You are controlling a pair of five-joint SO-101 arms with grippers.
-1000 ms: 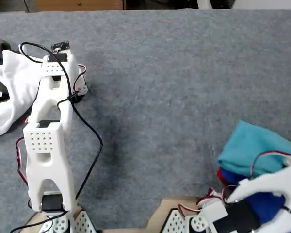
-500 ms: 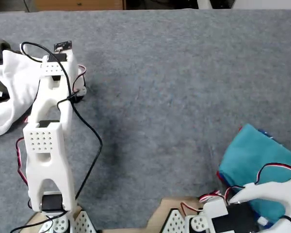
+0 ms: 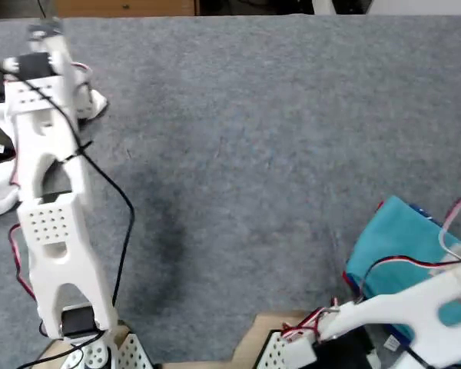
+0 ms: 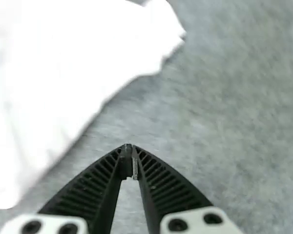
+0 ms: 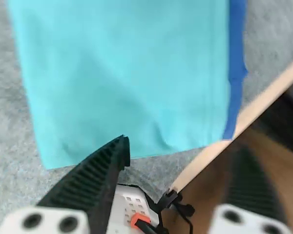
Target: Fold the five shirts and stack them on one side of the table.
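Bright light; white shirt [image 4: 53,73] glares; soft shadow beside left arm [image 3: 50,223].

Grey felt-covered table [image 3: 276,138], wooden furniture [image 3: 123,7] seen beyond its far edge, pale wooden board [image 3: 250,338] laid at the near edge.

The left pincer [image 4: 128,161], tips meeting, hangs over grey cloth [image 4: 234,107] near a white shirt [image 4: 63,63].

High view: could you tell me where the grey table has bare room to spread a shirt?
The middle of the table is bare, from the left arm across to the teal shirt and up to the far edge. It is crowded around the white shirt and the right arm.
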